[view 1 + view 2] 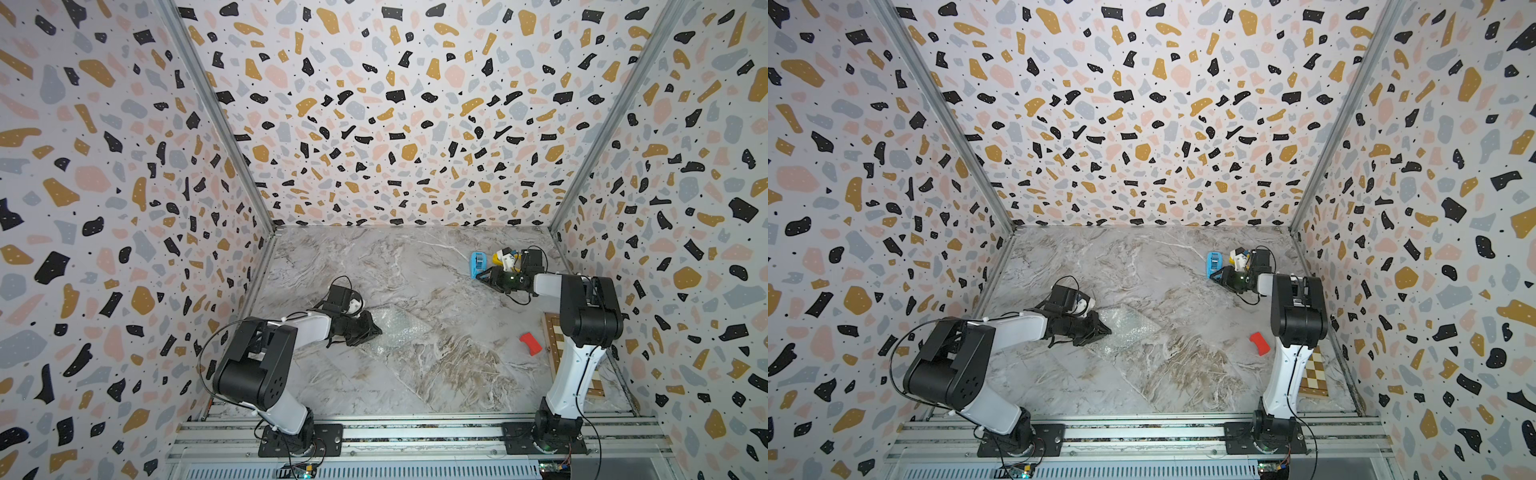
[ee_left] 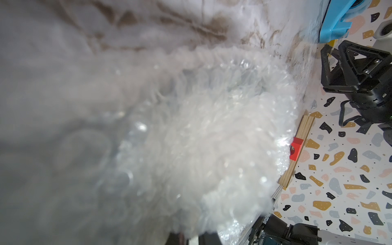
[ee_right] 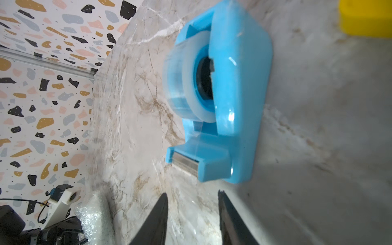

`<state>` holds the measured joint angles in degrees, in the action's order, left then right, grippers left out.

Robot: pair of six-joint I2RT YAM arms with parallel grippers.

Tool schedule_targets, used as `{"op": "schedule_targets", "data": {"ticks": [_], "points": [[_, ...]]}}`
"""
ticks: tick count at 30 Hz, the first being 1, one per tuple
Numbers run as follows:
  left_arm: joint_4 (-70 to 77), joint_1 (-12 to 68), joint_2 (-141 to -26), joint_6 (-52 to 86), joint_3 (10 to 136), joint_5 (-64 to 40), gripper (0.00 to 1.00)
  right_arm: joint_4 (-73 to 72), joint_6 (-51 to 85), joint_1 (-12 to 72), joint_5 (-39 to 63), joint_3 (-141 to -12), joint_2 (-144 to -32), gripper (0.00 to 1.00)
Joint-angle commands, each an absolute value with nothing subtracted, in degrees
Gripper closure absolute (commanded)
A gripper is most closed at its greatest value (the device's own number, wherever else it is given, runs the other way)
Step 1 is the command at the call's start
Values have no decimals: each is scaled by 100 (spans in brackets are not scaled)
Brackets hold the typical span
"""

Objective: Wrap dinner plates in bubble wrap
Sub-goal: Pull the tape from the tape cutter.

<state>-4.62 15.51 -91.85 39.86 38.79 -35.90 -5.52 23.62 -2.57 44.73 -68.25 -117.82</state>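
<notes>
The bubble wrap (image 1: 399, 328) lies bunched on the grey marble table left of the middle, in both top views (image 1: 1129, 328). It fills the left wrist view as a rounded, glossy mass (image 2: 212, 137). My left gripper (image 1: 376, 331) sits at its left edge, shut on a fold of it (image 2: 194, 238). The dinner plates are hidden; no plate face shows anywhere. My right gripper (image 1: 482, 276) is far away at the back right, open, its fingertips (image 3: 193, 197) just short of the cutter of a blue tape dispenser (image 3: 229, 95).
The tape dispenser (image 1: 476, 264) stands by a yellow object (image 1: 500, 257) near the back right. A red block (image 1: 530, 343) lies beside a chessboard (image 1: 1314, 376) along the right wall. Patterned walls close three sides, and the arm bases sit on the front rail.
</notes>
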Motion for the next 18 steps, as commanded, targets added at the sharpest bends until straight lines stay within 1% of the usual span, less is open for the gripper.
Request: {"op": "schedule_targets", "data": {"ticks": [1,3,8,10,15,18], "points": [[-1299,1576,-9431,3963,3700,-2948,88,-681,2454,-252,4591,-6777,-11822,63],[-1301,1580,-9435,3949,3700,-2952,88,-753,2517,-255,4681,-6796,-11873,66],[-1314,1574,-9431,3948,3700,-2943,88,-845,2592,-237,4761,-6795,-11917,66],[-1311,1576,-9428,3947,3709,-2936,88,-852,2597,-237,4763,-6795,-11929,68],[-1329,1580,-9439,3942,3718,-2934,88,-892,2643,-246,4790,-6773,-11901,87],[-1332,1576,-9439,3938,3718,-2927,88,-886,2629,-252,4818,-6777,-11840,94]]}}
